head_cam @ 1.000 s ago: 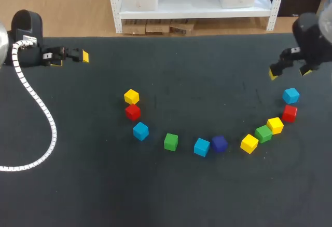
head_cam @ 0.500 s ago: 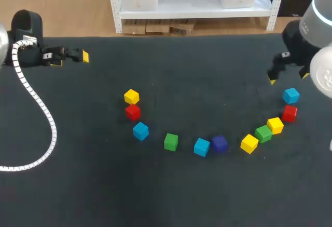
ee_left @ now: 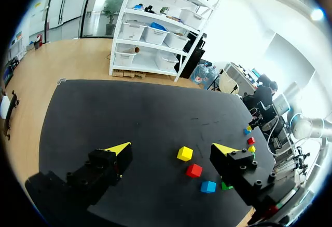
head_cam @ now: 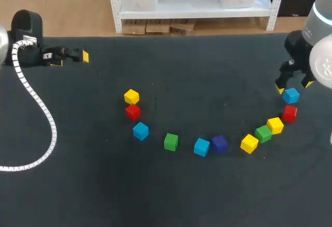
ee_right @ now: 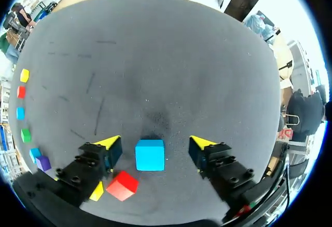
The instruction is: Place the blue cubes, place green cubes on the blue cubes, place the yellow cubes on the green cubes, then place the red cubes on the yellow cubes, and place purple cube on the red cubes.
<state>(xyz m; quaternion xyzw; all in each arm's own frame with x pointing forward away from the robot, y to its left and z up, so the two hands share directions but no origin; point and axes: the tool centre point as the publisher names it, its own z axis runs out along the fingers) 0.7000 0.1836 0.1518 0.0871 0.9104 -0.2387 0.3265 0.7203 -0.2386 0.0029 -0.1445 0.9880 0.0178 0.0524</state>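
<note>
**Head view.** The right arm (head_cam: 317,40) is cut off by the frame edge and only its lower end shows. The right gripper (head_cam: 294,87) hangs at the right end of the curved row of cubes, yellow tips apart on either side of the end blue cube (head_cam: 290,95). Contact is not readable from here.

Along the row from there:
- near red cube (head_cam: 289,113)
- near yellow cube (head_cam: 275,125), just beside the near green cube (head_cam: 263,133)
- second yellow cube (head_cam: 249,143)
- purple cube (head_cam: 219,144), close against the middle blue cube (head_cam: 202,147)
- lone green cube (head_cam: 170,142)
- left blue cube (head_cam: 140,131)
- left red cube (head_cam: 133,112)
- left yellow cube (head_cam: 131,96)

The left gripper (head_cam: 80,55) sits at the far left corner of the table (head_cam: 171,196), well apart from every cube. Only one of its yellow tips shows clearly. A white ribbed cable (head_cam: 36,102) trails from that arm over the mat and off the edge.

**Left wrist view.** The fingers stand wide apart with nothing between them. Ahead lie the left yellow, left red and left blue cubes. The lone green cube is half hidden behind one finger. The far cubes are mere specks.

**Right wrist view.** The fingers are spread and the end blue cube sits between them. Bare mat shows on both sides of it, so neither finger touches it. The near red cube lies just beside one finger. The near yellow cube is mostly hidden behind that same finger. The rest of the row runs off, small, toward the rim.
</note>
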